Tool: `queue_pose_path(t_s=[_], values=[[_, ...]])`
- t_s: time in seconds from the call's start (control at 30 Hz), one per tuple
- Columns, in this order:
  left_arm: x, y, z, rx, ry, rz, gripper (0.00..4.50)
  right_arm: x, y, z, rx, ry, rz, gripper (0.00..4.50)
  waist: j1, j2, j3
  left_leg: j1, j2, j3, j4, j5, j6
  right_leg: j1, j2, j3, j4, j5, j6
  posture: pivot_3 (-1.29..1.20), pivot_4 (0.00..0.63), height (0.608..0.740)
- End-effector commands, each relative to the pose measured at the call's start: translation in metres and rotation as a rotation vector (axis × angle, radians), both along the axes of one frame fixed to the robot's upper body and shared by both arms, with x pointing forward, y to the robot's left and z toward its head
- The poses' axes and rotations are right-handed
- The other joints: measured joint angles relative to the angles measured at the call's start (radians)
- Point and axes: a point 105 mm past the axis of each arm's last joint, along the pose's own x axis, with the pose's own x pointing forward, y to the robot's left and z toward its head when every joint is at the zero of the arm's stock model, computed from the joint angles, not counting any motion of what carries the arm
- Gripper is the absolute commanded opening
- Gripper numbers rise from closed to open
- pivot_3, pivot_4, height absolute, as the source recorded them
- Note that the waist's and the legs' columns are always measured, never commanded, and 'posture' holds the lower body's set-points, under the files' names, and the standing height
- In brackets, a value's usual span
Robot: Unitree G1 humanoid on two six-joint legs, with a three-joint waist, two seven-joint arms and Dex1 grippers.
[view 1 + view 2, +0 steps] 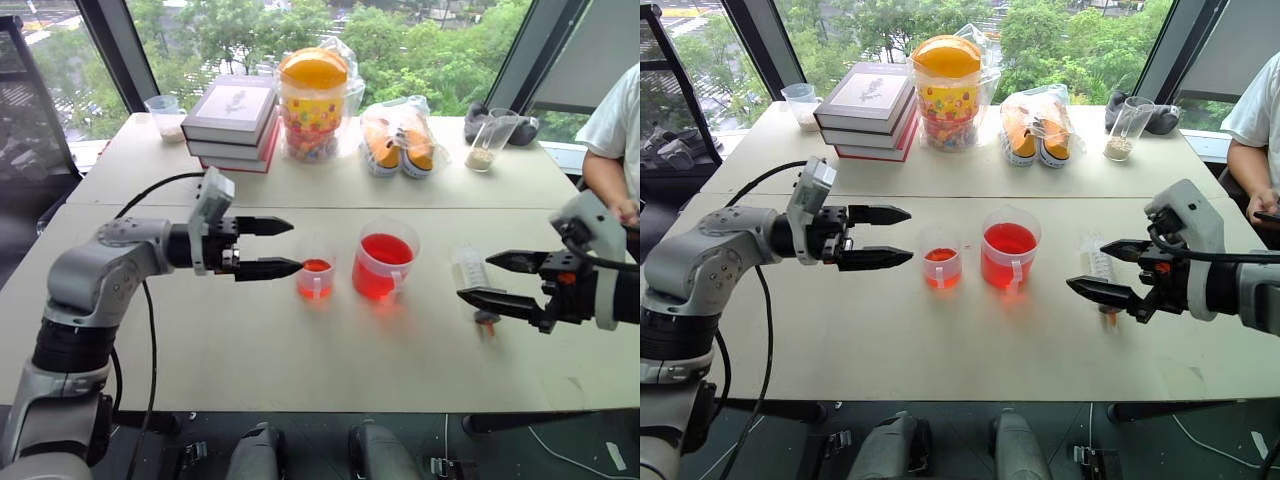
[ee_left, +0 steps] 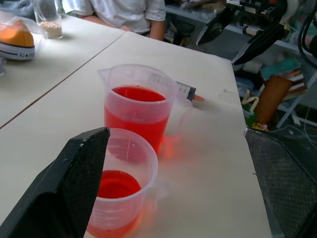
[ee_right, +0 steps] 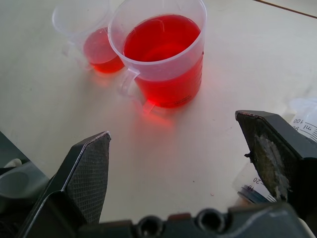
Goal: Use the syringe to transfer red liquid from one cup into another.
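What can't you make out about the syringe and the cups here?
- Syringe: head views, partly behind the open right hand; contents too small to tell.
- Syringe, right wrist view: cut off by the edge and a finger.
- Small cup: left wrist view, one side behind a finger of the left hand.

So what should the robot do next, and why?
Probably lower the right end effector onto the syringe and close on it. The syringe lies flat on the table beside the bigger cup, and the end effector hangs open close by it, holding nothing.
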Motion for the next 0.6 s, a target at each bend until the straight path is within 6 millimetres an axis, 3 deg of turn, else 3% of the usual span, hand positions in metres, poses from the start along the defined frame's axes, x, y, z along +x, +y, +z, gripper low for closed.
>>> queue_pose_path(t_s=[0.03,0.6], values=[[-0.0010,0.0004,0.0127,-0.029,-0.050,-0.003,4.50,0.0005,-0.0009,0.0088,-0.009,-0.056,-0.010,4.42,0.000,0.000,0.000,0.000,0.000,0.000,0.000,0.000,0.000,0.000,0.000,0.000,0.000,0.000,0.000,0.00,0.150,0.740],[-0.0016,-0.0055,0.0132,-0.071,-0.054,-0.002,4.50,0.0072,-0.0083,0.0136,-0.017,-0.069,-0.042,4.42,0.001,0.000,0.000,0.000,0.000,0.000,0.000,0.000,0.000,0.000,0.000,0.000,0.000,0.000,0.000,0.00,0.150,0.740]])
